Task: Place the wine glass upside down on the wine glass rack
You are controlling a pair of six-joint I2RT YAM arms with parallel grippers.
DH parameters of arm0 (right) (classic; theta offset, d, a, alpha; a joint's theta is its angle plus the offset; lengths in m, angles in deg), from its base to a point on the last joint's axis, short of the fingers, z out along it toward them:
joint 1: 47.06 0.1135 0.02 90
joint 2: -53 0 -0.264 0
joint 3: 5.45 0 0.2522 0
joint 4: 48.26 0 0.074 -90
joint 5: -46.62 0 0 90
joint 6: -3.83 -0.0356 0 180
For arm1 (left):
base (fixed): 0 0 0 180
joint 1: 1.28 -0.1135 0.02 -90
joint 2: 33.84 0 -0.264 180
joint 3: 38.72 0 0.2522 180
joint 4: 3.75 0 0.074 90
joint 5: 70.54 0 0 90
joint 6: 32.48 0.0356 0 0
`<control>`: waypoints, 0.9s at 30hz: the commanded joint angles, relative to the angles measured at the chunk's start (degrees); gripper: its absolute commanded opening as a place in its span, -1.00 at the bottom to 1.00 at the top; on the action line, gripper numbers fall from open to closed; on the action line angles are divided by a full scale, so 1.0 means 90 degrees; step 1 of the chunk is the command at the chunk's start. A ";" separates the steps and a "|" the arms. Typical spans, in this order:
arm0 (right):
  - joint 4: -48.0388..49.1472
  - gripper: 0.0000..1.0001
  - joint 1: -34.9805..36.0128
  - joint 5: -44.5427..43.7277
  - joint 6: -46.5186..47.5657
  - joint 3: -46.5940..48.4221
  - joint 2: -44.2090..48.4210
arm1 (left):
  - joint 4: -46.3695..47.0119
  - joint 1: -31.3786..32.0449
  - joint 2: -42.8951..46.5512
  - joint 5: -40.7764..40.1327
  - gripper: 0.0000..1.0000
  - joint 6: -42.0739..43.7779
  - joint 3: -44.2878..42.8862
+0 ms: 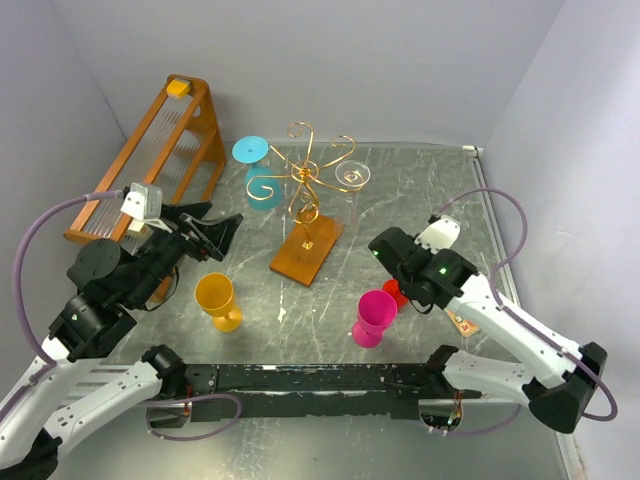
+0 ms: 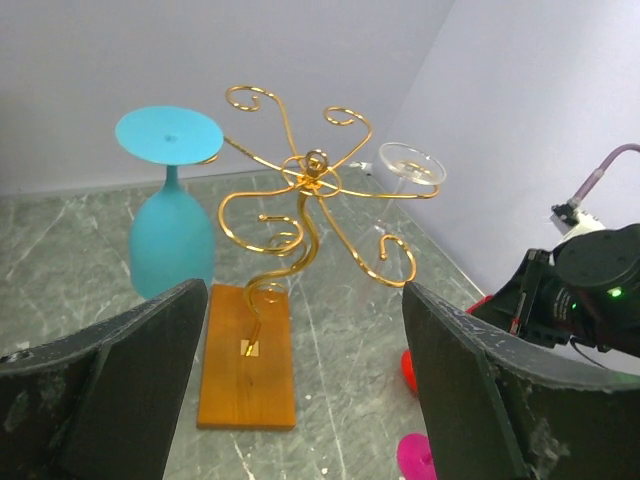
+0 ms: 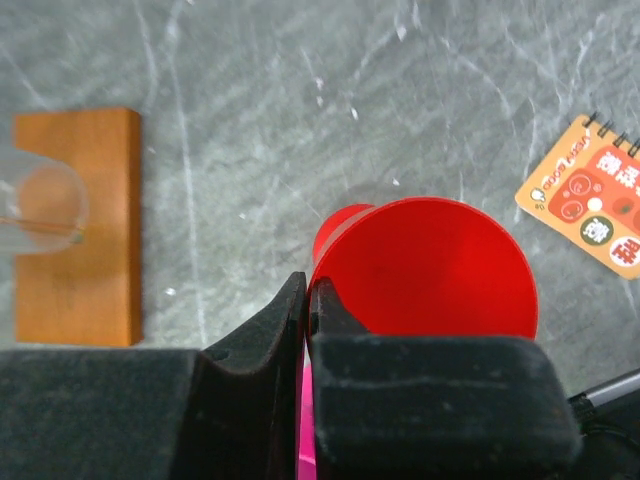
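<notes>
Right jaws are shown nearly closed, with the rim of the red glass gripped between them. Left jaws are spread wide and empty, aimed at the rack from the near left.

The red glass rests on the surface at the near right, between the pink glass and a notebook. It is largely hidden under the right arm, but looks upright. A yellow glass stands at the near left. A blue glass and a clear glass are already hung foot-up on the rack's far scrolls.

The red glass is taken for the piece in hand. It is judged light, stiff and smooth-walled, probably plastic, so liable to slip rather than break. The bowl's rim looks thin enough for a sure hold. The rim is judged the best place to grip, leaving the foot clear to slide into a free scroll.
</notes>
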 commanded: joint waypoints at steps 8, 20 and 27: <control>-0.0503 -1.00 -0.0021 -0.1220 0.0429 0.1374 0.1131 | 0.1261 -0.0023 -0.0497 0.0927 0.80 -0.0659 -0.0103; 0.4041 -1.00 -0.0021 -0.0204 0.3678 0.1620 0.2242 | 0.2701 -0.0020 -0.1540 0.1938 0.78 -0.1615 -0.0294; 0.6095 -1.00 -0.0027 0.0719 0.4439 0.2075 0.1802 | 0.3603 -0.0025 -0.1826 0.1731 0.73 -0.2573 -0.0240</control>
